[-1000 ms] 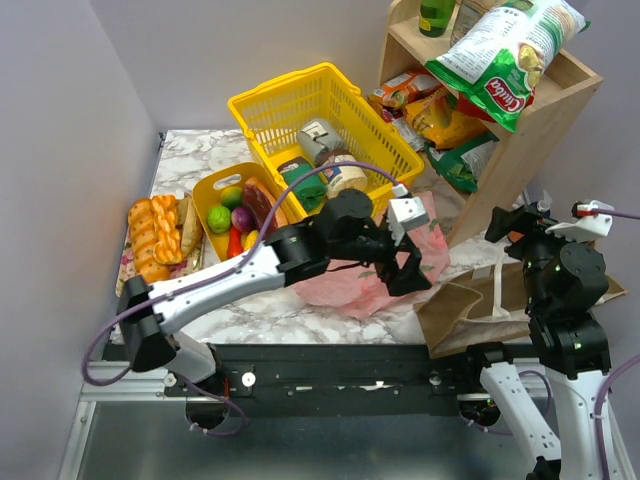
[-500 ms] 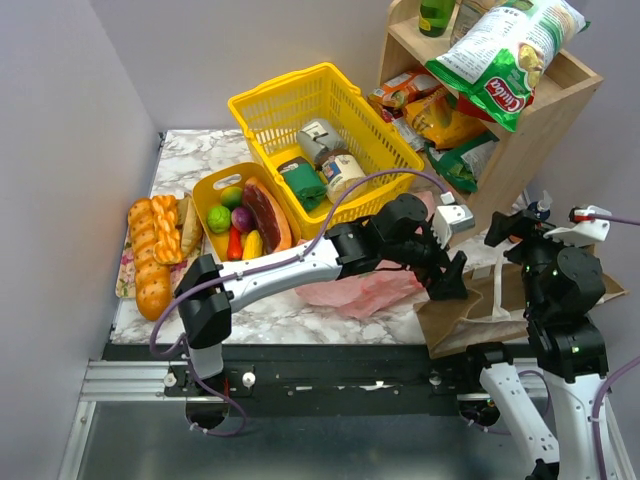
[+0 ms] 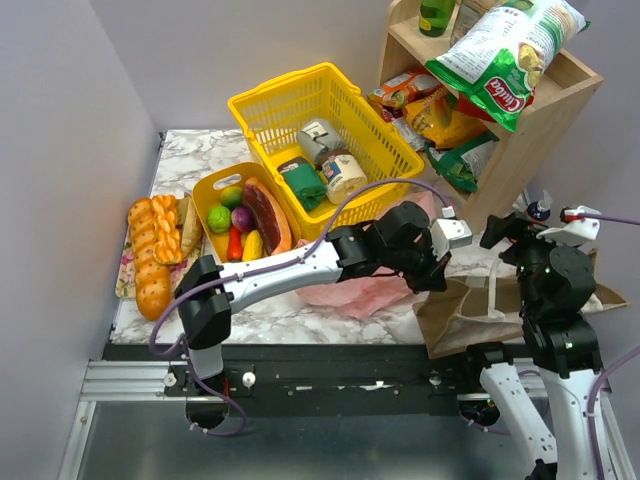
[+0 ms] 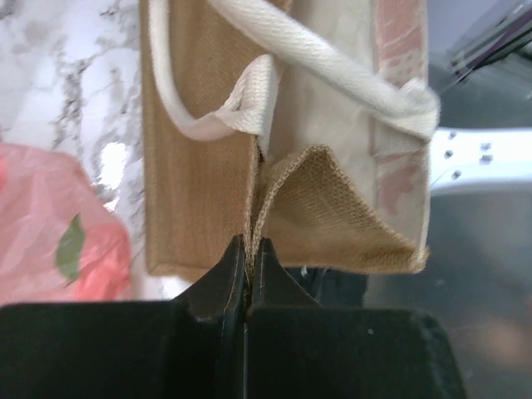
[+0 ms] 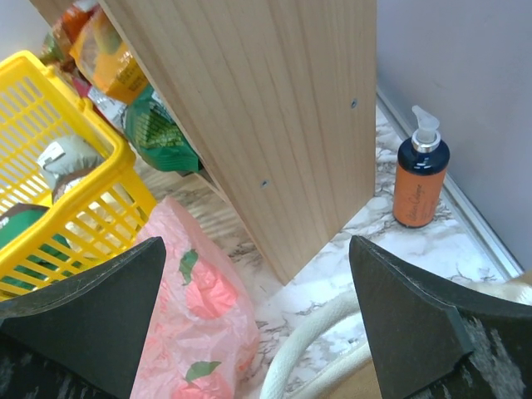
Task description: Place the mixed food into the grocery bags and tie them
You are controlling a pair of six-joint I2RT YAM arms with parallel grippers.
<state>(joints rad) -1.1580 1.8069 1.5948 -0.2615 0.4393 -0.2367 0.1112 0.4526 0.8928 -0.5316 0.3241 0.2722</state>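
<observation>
My left gripper [image 4: 249, 253] is pinched shut on the rim of the brown bag with white handles [image 4: 199, 166]. The bag stands upright at the near right of the marble table [image 3: 190, 155], just right of the thin translucent pink plastic bag [image 3: 350, 292]. My right gripper [image 5: 256, 249] hangs wide open, holding nothing. The large green-and-white crisp packet [image 3: 505, 50] sits atop the far wooden shelf [image 3: 520, 150].
</observation>
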